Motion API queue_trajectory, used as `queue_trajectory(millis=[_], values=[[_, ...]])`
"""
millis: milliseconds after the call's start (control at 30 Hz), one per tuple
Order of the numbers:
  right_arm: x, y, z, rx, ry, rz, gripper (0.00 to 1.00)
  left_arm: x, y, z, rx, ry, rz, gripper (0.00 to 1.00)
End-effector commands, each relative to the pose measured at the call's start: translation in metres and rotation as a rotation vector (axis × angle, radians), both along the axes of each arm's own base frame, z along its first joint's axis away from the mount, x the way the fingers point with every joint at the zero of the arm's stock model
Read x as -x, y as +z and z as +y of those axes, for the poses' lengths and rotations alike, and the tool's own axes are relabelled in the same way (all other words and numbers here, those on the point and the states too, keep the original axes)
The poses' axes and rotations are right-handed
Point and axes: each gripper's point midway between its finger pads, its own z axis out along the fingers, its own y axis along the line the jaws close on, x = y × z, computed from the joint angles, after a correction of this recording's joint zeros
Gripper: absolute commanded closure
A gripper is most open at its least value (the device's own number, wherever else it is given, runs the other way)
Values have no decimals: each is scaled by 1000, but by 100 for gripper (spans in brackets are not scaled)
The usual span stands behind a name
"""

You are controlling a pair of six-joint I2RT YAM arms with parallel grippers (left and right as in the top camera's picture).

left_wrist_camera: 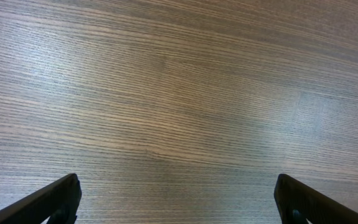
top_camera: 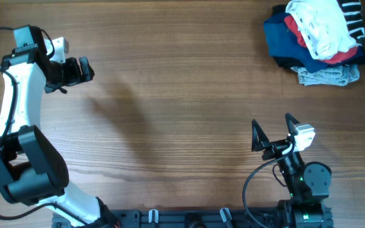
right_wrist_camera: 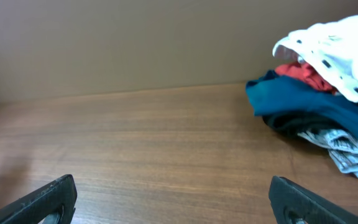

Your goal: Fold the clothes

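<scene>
Right gripper (top_camera: 270,119), jaws wide and empty, is nearer the shirt (top_camera: 319,25), crumpled atop the pile (top_camera: 282,33) ahead to its right; left gripper (top_camera: 89,69), likewise wide, lies well apart.

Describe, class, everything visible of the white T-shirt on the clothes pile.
The white T-shirt is soft, thin-looking fabric with small dark specks along one band. It is unfolded and crumpled into a bunched heap. It tops the pile at the table's far right corner, resting on a red garment above a navy garment.
</scene>
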Motion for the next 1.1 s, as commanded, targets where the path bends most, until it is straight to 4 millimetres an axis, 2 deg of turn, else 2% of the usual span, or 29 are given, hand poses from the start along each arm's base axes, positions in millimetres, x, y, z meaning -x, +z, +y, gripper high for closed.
queue_trajectory(millis=[0,100,933,1067], values=[[2,12,-8,9,-46,-59,0,-5,11,-1,3,-2,-32,0],[3,21,-12,4,-70,-97,0,-5,11,-1,3,-1,-32,0],[3,18,-12,2,-70,-88,0,-4,12,0,3,0,-32,0],[3,18,-12,3,-70,-88,0,-4,20,-1,-3,-1,-53,0]])
